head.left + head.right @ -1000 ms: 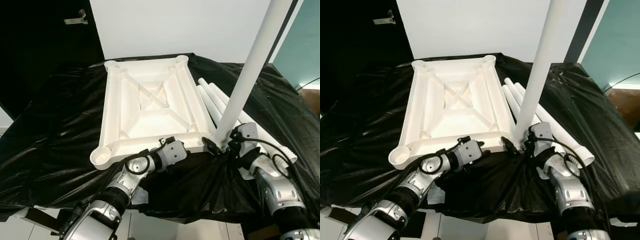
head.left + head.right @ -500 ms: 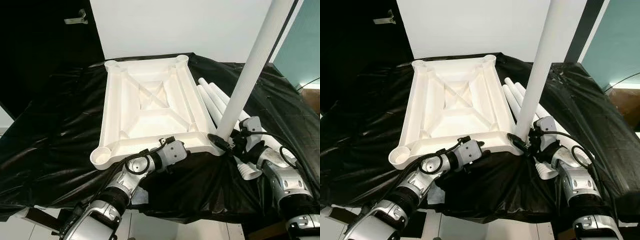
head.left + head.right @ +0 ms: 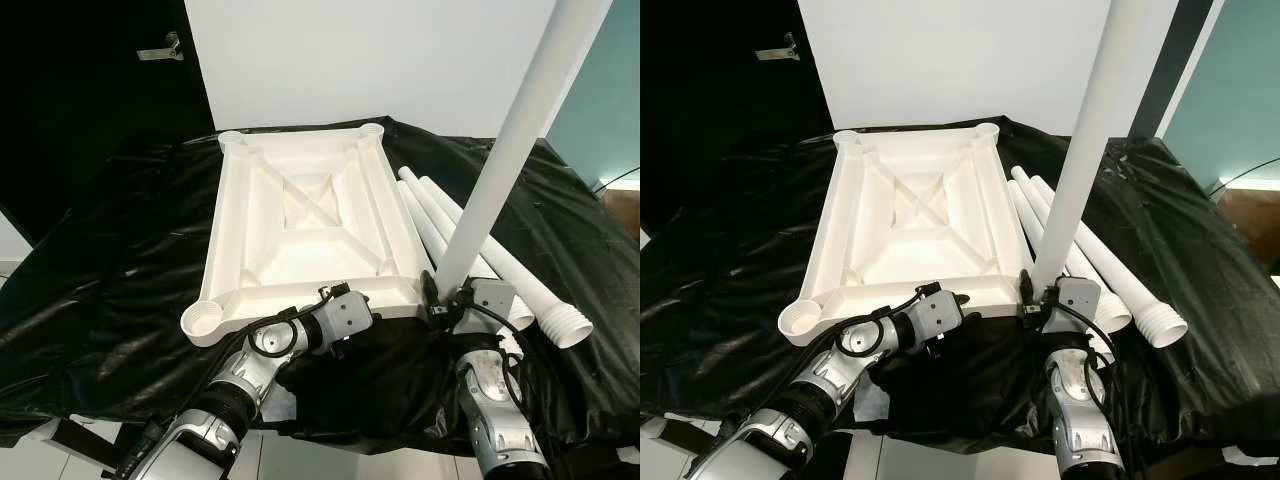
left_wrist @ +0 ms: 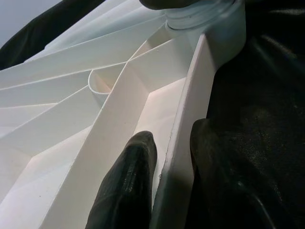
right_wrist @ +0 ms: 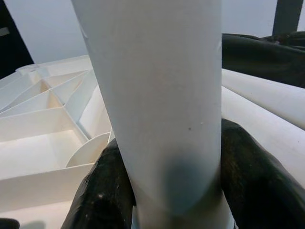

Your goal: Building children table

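Observation:
The white table top (image 3: 300,215) lies upside down on the black cloth, ribs facing up. My left gripper (image 3: 335,298) is at its near edge, shut on the rim. In the left wrist view one finger (image 4: 126,186) is inside the rim and the other outside it. A white table leg (image 3: 510,140) stands nearly upright at the near right corner socket, leaning slightly right. My right gripper (image 3: 447,297) is shut around its base, with a black finger (image 5: 102,191) on each side of the tube.
More white legs (image 3: 470,255) lie side by side on the cloth just right of the table top, with ribbed ends toward me. The black cloth (image 3: 110,260) drapes over the bench's front edge. A white wall (image 3: 350,60) stands behind.
My right arm has swung in from the right and now sits straight below the leg's base. The leg stays at the corner. The left gripper has kept its hold.

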You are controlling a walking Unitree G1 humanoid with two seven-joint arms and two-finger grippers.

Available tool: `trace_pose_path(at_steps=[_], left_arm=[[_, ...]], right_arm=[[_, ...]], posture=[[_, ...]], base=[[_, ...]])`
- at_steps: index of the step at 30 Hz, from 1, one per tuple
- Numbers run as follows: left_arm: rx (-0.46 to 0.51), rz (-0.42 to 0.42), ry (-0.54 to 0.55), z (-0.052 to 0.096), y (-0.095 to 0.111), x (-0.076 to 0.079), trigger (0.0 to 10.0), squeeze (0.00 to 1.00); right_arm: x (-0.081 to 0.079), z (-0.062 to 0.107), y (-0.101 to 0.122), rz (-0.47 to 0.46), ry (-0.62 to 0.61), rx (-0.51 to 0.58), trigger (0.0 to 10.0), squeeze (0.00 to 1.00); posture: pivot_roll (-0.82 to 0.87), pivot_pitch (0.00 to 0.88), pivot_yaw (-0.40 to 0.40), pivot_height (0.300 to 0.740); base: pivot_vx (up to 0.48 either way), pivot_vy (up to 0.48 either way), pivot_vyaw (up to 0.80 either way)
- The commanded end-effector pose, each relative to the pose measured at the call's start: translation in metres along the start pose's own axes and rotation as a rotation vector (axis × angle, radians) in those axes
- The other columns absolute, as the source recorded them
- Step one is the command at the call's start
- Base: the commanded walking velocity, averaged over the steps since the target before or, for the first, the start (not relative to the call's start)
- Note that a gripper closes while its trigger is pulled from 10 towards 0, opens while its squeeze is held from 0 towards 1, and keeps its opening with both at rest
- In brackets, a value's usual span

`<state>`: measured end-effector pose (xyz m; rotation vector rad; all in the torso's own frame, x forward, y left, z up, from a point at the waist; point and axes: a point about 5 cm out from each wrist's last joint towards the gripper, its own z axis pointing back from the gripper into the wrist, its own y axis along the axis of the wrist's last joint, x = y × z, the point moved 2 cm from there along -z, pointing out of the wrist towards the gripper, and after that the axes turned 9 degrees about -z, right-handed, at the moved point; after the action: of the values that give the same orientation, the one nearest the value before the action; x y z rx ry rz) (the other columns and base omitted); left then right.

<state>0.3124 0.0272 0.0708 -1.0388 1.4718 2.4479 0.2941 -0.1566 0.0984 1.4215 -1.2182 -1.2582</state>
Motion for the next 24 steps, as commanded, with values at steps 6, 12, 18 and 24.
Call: trace_pose_path(at_steps=[6, 12, 18, 24], left_arm=[[-0.134, 0.07, -0.117, 0.007, -0.03, 0.033, 10.0, 0.0], [-0.141, 0.064, -0.125, 0.011, -0.033, 0.034, 10.0, 0.0], [-0.14, 0.072, -0.108, 0.008, -0.032, 0.033, 10.0, 0.0], [-0.132, 0.082, -0.107, 0.004, -0.029, 0.036, 10.0, 0.0]], right_arm=[[-0.011, -0.002, -0.01, 0.044, 0.073, -0.069, 10.0, 1.0], [-0.002, -0.006, 0.003, 0.115, 0.187, -0.027, 10.0, 1.0], [0.011, -0.009, 0.0, 0.175, 0.282, -0.096, 10.0, 0.0], [0.019, -0.014, 0.005, 0.21, 0.461, -0.154, 10.0, 0.0]], posture=[[-0.04, 0.02, 0.005, 0.74], [-0.03, 0.016, 0.003, 0.74], [-0.04, 0.016, -0.012, 0.74], [-0.05, 0.014, -0.023, 0.74]], base=[[0.0, 0.0, 0.0], [0.0, 0.0, 0.0], [0.0, 0.0, 0.0], [0.0, 0.0, 0.0]])
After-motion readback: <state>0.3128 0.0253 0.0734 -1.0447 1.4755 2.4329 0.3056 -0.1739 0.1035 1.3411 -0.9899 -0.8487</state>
